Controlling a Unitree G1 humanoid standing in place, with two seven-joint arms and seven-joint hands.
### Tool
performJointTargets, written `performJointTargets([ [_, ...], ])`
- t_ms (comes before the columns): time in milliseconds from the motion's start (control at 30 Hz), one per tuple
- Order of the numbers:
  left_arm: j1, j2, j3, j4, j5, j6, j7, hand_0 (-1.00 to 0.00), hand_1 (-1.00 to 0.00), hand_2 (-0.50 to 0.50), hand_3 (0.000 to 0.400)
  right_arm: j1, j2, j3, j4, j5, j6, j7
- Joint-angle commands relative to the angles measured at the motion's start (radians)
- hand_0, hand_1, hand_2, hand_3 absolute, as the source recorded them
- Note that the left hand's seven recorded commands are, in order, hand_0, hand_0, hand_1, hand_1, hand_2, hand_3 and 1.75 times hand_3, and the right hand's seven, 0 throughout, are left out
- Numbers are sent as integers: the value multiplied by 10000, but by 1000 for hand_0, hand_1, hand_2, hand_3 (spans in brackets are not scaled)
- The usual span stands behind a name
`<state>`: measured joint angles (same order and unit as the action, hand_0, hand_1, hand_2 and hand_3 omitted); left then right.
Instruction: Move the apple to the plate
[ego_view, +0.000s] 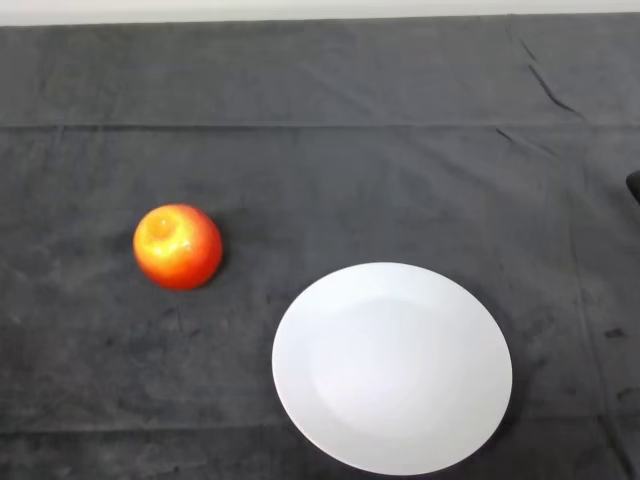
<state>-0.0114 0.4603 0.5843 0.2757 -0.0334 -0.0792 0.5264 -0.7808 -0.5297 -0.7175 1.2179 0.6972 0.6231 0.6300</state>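
From the head view I am seeing nothing done yet: the apple (178, 246) is sitting on the dark cloth (330, 170), well left of the white plate (392, 366) and apart from it. My hand is not showing, so I cannot tell its state. Open cloth is lying between them; the plate's near rim is staying just inside the bottom edge.
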Motion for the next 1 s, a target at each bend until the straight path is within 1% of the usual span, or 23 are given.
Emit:
performJointTargets([
  [33,370,27,-363,-778,284,199,125,0,0,0,0,72,-234,-98,-95,4,-69,-6],
  [367,346,-229,-1393,-2168,856,1224,175,0,0,0,0,85,-221,-95,-127,7,-70,-21],
  [700,223,-320,-2410,-2888,1174,1906,-149,0,0,0,0,97,-210,-92,-155,12,-71,-35],
  [1000,-19,-457,-3402,-3287,1485,2464,-328,0,0,0,0,106,-201,-90,-177,16,-71,-46],
])
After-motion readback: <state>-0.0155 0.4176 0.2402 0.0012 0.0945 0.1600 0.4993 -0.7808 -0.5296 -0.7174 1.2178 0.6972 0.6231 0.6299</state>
